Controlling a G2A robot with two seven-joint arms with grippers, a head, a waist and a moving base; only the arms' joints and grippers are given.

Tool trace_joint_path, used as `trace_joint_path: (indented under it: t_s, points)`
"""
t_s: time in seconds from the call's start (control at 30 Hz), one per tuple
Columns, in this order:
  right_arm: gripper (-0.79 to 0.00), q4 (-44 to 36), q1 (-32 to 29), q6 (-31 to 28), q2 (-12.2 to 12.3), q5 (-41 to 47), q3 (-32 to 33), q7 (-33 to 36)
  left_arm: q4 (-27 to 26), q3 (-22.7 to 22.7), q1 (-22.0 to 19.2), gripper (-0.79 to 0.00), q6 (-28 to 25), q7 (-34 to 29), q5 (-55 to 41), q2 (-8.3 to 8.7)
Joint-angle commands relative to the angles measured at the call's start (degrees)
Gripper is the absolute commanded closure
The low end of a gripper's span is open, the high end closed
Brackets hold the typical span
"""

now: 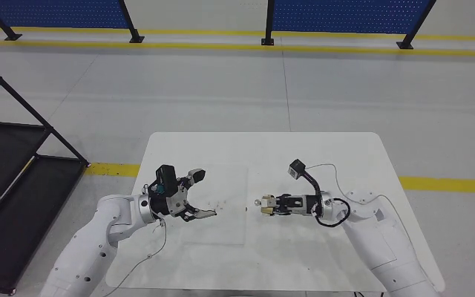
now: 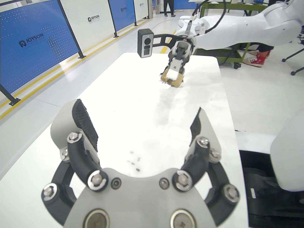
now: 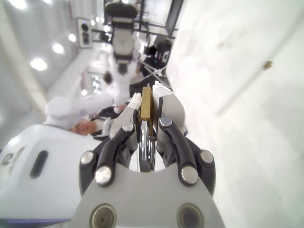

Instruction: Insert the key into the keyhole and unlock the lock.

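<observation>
White counter (image 1: 312, 156), broad bare stretch at mid-surface. Right pincer (image 1: 266, 202): pinching brass lock (image 3: 145, 105) by its flat sides, held well above the counter, shackle toward the wrist, probably so the keyhole end faces outward. Left pincer (image 2: 139, 106): spread, holding nothing, opposite and well apart. Counter edges distant; ample approach room.

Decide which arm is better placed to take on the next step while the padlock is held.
Left, probably. The right gripper is shut on the brass padlock, so it is occupied. The left gripper is open and empty over the table, facing the padlock, so it is free to work.
</observation>
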Motion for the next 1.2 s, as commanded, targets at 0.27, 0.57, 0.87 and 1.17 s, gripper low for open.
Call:
trace_joint_path:
  t_s: [0.27,0.57,0.87,1.17]
  points:
    - [0.000,1.4,2.6,9.7,-0.2,-18.3,-5.1,-8.0,0.0,0.0,0.0,-0.785,0.0,0.0,0.0,0.00]
    - [0.000,1.2,3.3,13.1,0.0,-23.3,-6.3,-9.4,0.0,0.0,0.0,-0.785,0.0,0.0,0.0,0.00]
    - [0.000,0.8,3.5,17.1,0.3,-26.7,-6.8,-8.5,0.0,0.0,0.0,-0.785,0.0,0.0,0.0,0.00]
    - [0.000,0.4,3.3,19.1,0.5,-28.6,-7.1,-9.4,0.0,0.0,0.0,-0.785,0.0,0.0,0.0,0.00]
